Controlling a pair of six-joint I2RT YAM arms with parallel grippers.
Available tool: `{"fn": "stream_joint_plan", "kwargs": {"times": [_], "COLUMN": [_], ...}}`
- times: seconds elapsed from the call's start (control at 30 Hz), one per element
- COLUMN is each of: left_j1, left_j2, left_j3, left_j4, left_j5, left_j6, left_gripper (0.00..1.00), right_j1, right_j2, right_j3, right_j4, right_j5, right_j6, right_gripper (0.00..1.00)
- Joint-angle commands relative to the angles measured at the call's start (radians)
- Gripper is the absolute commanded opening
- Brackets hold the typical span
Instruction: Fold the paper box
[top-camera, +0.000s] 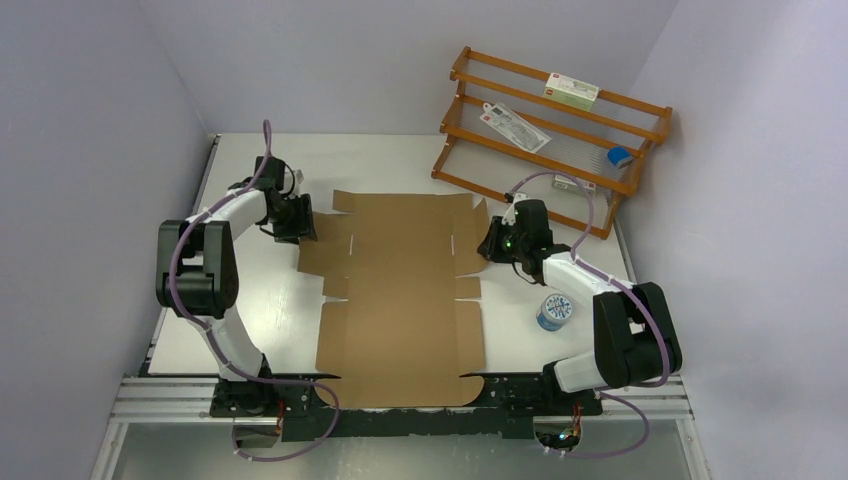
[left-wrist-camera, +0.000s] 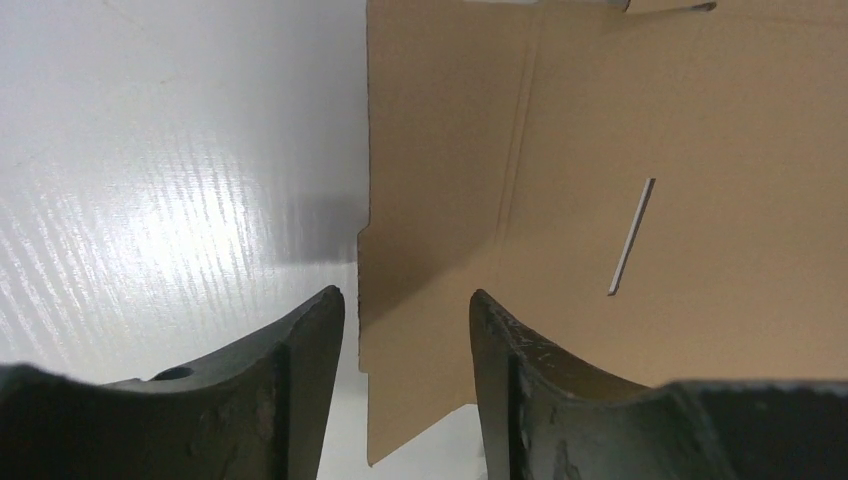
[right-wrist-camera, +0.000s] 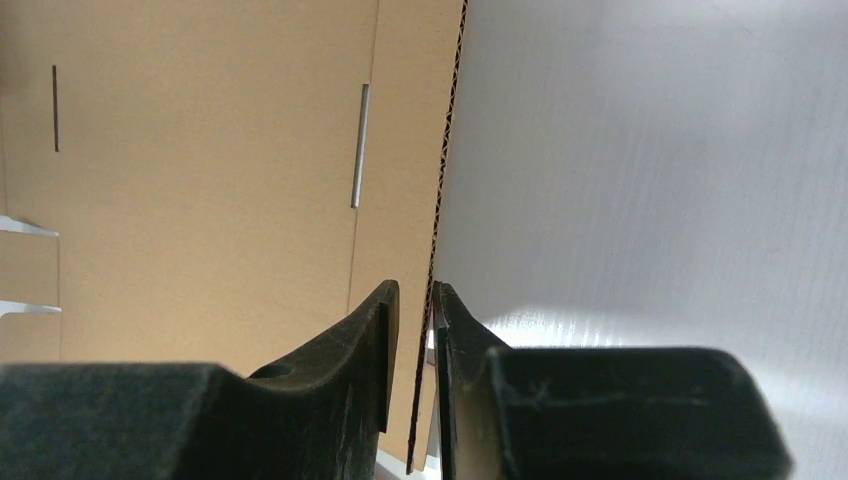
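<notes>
The paper box (top-camera: 400, 290) is a brown cardboard sheet lying flat in the middle of the table, flaps spread. My left gripper (top-camera: 297, 228) is at its left side flap. In the left wrist view the gripper (left-wrist-camera: 405, 295) is open, with the edge of the box's flap (left-wrist-camera: 420, 330) between the fingers and touching neither. My right gripper (top-camera: 490, 243) is at the right side flap. In the right wrist view the gripper (right-wrist-camera: 413, 287) is narrowly open around the raised edge of the box's flap (right-wrist-camera: 440, 200), which leans on the right fingertip (right-wrist-camera: 447, 300).
A small round blue-and-white tin (top-camera: 555, 311) stands just right of the box, near my right arm. An orange wooden rack (top-camera: 550, 130) with white cartons (top-camera: 571, 92) stands at the back right. Grey walls close in on both sides.
</notes>
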Motion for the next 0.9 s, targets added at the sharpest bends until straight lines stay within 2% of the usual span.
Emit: {"fn": "stream_joint_plan", "kwargs": {"times": [0.0,0.1,0.23,0.3,0.5,0.67,0.87], "left_j1": [0.020,0.019,0.017,0.010,-0.035,-0.073,-0.100], "left_j2": [-0.031,-0.003,-0.007,-0.032,-0.128,-0.195,-0.214], "left_j3": [0.007,0.004,-0.017,-0.030,-0.063,-0.083,-0.096], "left_j4": [-0.005,0.001,0.015,0.023,0.038,0.049,0.058], "left_j5": [-0.007,0.077,0.150,0.160,0.153,0.150,0.169], "left_j6": [0.003,0.010,0.011,0.009,-0.007,-0.034,-0.055], "left_gripper": [0.55,0.52,0.34,0.24,0.10,0.06,0.05], "right_j1": [0.010,0.012,0.013,0.014,0.020,0.026,0.038], "right_j2": [-0.010,-0.008,-0.011,-0.011,-0.011,-0.006,0.007], "right_j3": [0.002,0.002,-0.002,-0.002,0.001,0.006,0.014], "right_j4": [0.018,0.020,0.024,0.024,0.021,0.017,0.017], "right_j5": [-0.016,-0.019,-0.019,-0.021,-0.019,-0.011,-0.003], "right_j6": [-0.008,-0.007,-0.006,-0.006,-0.010,-0.011,-0.011], "right_gripper": [0.23,0.23,0.23,0.22,0.18,0.17,0.15]}}
